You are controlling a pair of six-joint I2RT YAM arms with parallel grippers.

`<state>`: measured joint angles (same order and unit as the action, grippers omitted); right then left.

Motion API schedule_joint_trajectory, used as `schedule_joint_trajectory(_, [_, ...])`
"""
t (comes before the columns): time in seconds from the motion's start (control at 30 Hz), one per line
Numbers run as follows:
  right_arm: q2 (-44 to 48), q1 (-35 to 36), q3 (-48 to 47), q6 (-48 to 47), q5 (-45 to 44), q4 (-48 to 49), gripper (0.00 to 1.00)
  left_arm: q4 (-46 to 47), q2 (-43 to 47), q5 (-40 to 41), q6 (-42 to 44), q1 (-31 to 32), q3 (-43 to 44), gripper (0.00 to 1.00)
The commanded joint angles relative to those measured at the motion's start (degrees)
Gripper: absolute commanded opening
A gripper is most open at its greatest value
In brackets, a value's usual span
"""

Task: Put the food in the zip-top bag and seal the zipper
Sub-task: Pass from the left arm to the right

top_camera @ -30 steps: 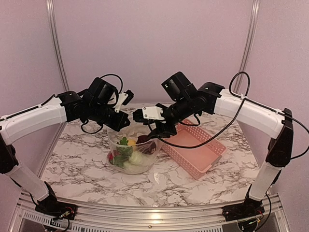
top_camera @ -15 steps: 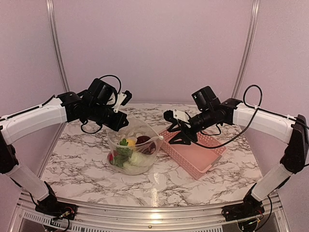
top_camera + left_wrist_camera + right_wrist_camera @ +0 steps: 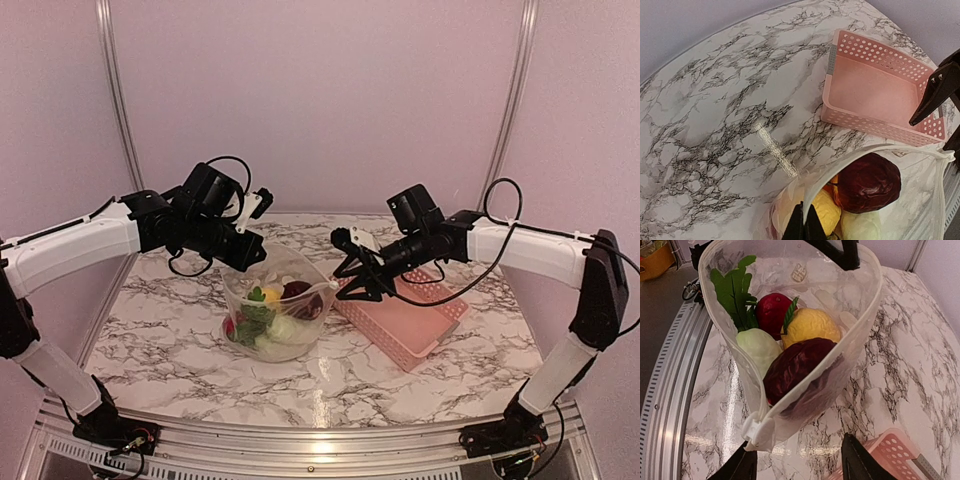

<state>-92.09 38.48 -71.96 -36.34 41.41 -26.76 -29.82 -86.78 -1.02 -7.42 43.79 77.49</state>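
Note:
The zip-top bag (image 3: 300, 330) stands open on the table with the food (image 3: 265, 310) inside. My left gripper (image 3: 252, 255) is shut on the bag's far rim; in the left wrist view its fingers (image 3: 805, 225) pinch the zipper strip (image 3: 875, 147). My right gripper (image 3: 352, 283) is open and empty, just right of the bag's white slider (image 3: 331, 285). In the right wrist view the slider (image 3: 757, 432) sits just above the left fingertip, between my spread fingers (image 3: 860, 460). Inside are a dark purple piece (image 3: 797, 367), a yellow one (image 3: 807, 325), a red one (image 3: 772, 312), a pale one (image 3: 757, 347) and green leaves (image 3: 735, 290).
The pink slotted basket (image 3: 420, 320) lies empty right of the bag, under my right arm; it also shows in the left wrist view (image 3: 880, 95). Marble tabletop (image 3: 170, 330) surrounds the bag. Walls stand close behind and at both sides.
My right gripper left the bag's rim, swung away to the right over the basket, then came back a little toward the slider. The left gripper and the bag have stayed put.

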Motion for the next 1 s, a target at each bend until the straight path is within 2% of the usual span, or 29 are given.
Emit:
schedule_joint_trajectory(0.0, [-1.0, 0.6, -1.6, 1.3, 2.0, 2.0, 0.53, 0.3, -0.4, 0.0, -0.4, -0.7, -0.3, 0.00])
schedule_joint_trajectory(0.2, [-1.9, 1.0, -1.6, 2.7, 3.3, 3.5, 0.40, 0.6, -0.6, 0.0, -0.8, -0.8, -0.5, 0.00])
schedule_joint_trajectory(0.47, [-1.9, 0.9, -1.8, 3.5, 2.3, 4.2, 0.11, 1.0, -0.1, 0.0, -1.3, -1.2, -1.5, 0.00])
schedule_joint_trajectory(0.57, [-1.0, 0.9, -2.3, 3.8, 1.5, 3.4, 0.04, 0.7, 0.3, 0.2, -1.2, -1.3, -1.7, 0.00])
schedule_joint_trajectory(0.77, [0.3, 0.9, -8.1, 2.6, 0.1, -3.0, 0.00, -0.4, 2.7, 0.7, 0.2, -1.7, -2.1, 0.00])
schedule_joint_trajectory(0.8, [0.2, 0.9, -9.4, 2.4, 0.0, -4.2, 0.00, -0.3, 3.6, 0.7, 1.1, -1.7, -2.1, 0.01])
schedule_joint_trajectory(0.9, [-0.4, 1.2, -13.1, 2.0, -0.6, -7.7, 0.00, 3.4, 7.9, -1.6, 3.6, -1.7, -3.7, 0.27])
schedule_joint_trajectory(0.97, [-1.5, 1.7, -15.6, 1.1, -1.6, -11.3, 0.00, 8.7, 12.9, -4.1, 4.4, -1.5, -6.0, 0.37])
